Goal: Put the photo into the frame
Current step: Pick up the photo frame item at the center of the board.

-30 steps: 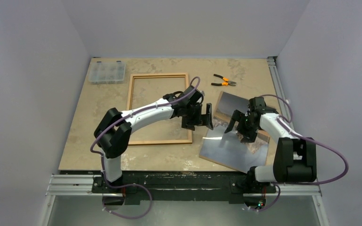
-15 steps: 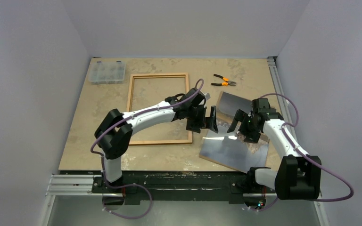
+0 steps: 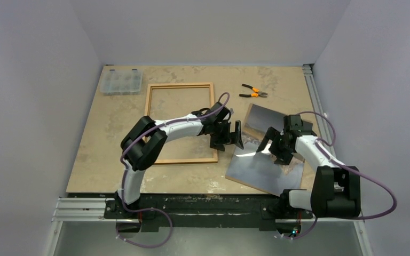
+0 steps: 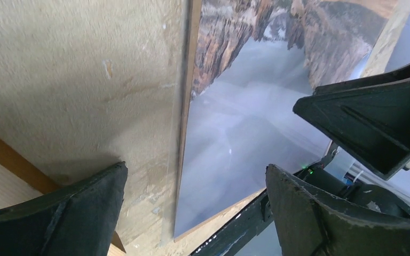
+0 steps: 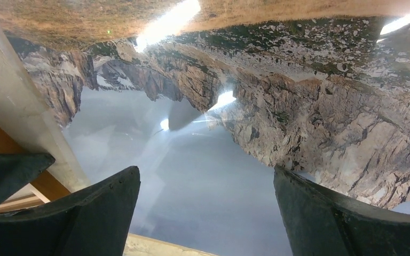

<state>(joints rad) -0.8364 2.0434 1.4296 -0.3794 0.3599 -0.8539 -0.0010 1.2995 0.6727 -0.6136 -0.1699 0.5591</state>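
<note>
The photo [image 3: 256, 169], a glossy mountain-and-lake print, lies picture side up on the table at the right, with a brown panel edge [image 3: 299, 154] showing under it. The frame [image 3: 180, 85] of orange-brown wood lies flat and empty to its left. My left gripper [image 3: 228, 140] is open, low over the strip between frame and photo; in the left wrist view it [image 4: 196, 168] straddles the photo's [image 4: 245, 122] left edge. My right gripper [image 3: 273, 149] is open above the print's middle; in the right wrist view it [image 5: 207, 170] hangs over the grey part of the photo [image 5: 203, 197], holding nothing.
Orange-handled pliers [image 3: 253, 92] lie behind the photo. A clear plastic parts box [image 3: 120, 81] sits at the far left corner. A metal rail [image 3: 312, 90] runs along the table's right edge. The photo's near corner reaches close to the table's front edge [image 3: 192, 193].
The left gripper has come slightly nearer and lower toward the photo's left edge, its elbow swinging right. The right gripper has dipped a little over the print. Both stayed open.
</note>
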